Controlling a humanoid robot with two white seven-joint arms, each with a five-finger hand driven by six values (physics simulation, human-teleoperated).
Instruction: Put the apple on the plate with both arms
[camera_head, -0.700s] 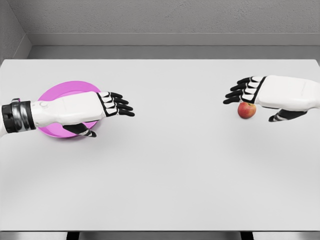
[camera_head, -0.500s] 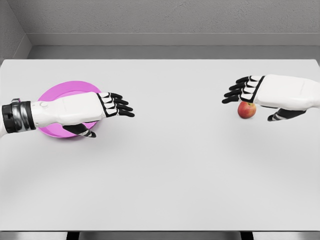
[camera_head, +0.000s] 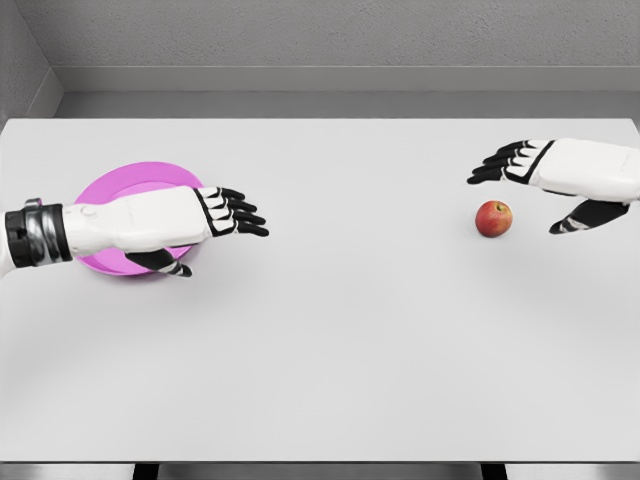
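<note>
While apple (camera_head: 493, 218) sits free near table (camera_head: 350, 350) right edge, right robot hand (camera_head: 560, 178) hovers spread; left robot hand (camera_head: 200, 215) spread over plate (camera_head: 120, 185).

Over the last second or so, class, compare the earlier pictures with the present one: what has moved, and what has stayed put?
The right hand has moved up and to the right, away from the apple, which it was right over earlier; its fingers are open and hold nothing. The apple lies in the same spot on the table. The left hand hangs unchanged over the pink plate, fingers open.
</note>
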